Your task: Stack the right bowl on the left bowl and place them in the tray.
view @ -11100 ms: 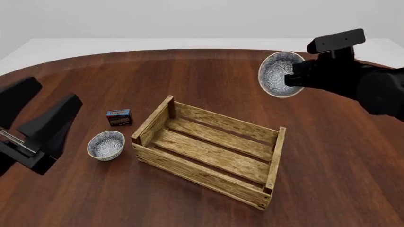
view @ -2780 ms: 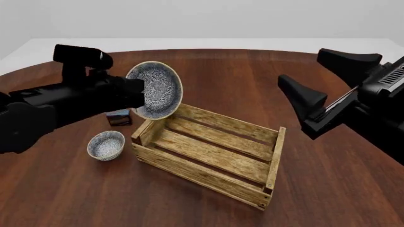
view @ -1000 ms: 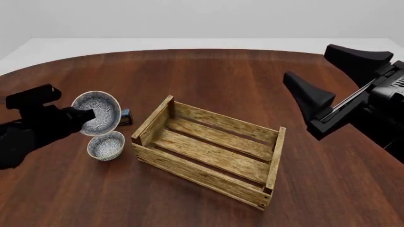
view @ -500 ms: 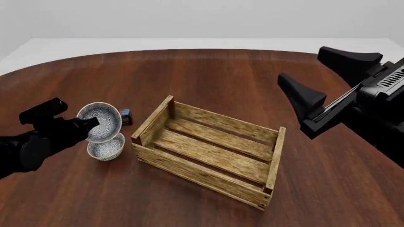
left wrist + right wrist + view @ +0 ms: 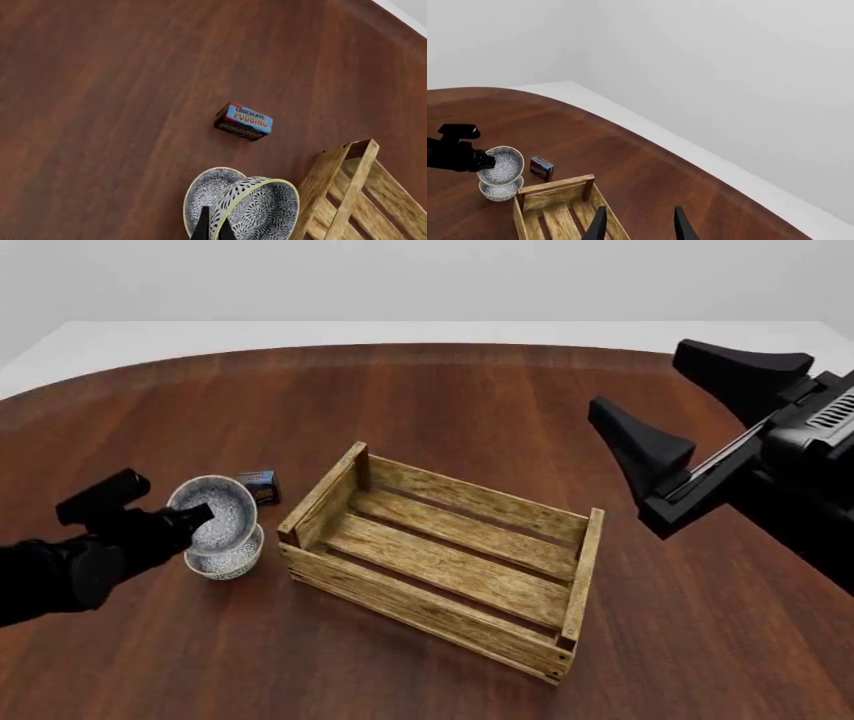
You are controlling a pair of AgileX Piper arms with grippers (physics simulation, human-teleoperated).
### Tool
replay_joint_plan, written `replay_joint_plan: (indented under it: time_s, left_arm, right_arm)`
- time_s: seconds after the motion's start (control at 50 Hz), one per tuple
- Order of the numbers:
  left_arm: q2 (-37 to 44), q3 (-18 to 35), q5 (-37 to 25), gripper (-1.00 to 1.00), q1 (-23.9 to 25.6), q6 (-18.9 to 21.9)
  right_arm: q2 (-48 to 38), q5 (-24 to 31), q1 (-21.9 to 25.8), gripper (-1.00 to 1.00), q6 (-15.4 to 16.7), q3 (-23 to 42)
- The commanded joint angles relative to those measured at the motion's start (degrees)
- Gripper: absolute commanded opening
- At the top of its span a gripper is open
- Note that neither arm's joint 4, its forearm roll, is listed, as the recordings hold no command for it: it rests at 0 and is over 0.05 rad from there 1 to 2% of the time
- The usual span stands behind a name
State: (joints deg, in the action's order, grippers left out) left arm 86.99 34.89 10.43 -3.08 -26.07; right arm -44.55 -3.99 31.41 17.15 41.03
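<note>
My left gripper (image 5: pixel 200 519) is shut on the rim of the right bowl (image 5: pixel 222 513), a blue-and-white patterned bowl. It holds the bowl tilted, directly over the left bowl (image 5: pixel 230 558) and very close to it; I cannot tell whether they touch. In the left wrist view the held bowl (image 5: pixel 260 207) overlaps the resting bowl (image 5: pixel 202 190), with the fingertips (image 5: pixel 201 229) pinching its rim. The tray (image 5: pixel 441 562), a light-brown slatted crate, stands just right of the bowls and holds nothing. My right gripper (image 5: pixel 641 378) is open and empty, raised at the right.
A small dark blue-red pudding box (image 5: pixel 259 486) lies just behind the bowls, close to the tray's near-left corner post (image 5: pixel 358 462). The right wrist view shows the bowls (image 5: pixel 502 165), the box (image 5: pixel 541 168) and the tray (image 5: pixel 554 210) from afar. The table's far edge (image 5: pixel 427 344) curves round.
My left gripper has lowered the held bowl down and slightly toward me, from beside the box to just above the left bowl. The right arm has barely moved.
</note>
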Motion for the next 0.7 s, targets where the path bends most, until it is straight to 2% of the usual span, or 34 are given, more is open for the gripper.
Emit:
replay_joint_plan:
  time_s: [0.02,0.7]
  left_arm:
    - [3.16,-0.32,2.81,-1.0,-0.1,-0.74]
    - [3.75,-0.77,2.79,-1.0,0.57,-0.83]
  right_arm:
    - [0.64,0.32,0.05,1.0,0.01,-0.03]
    - [1.0,0.56,0.12,1.0,-0.05,0.01]
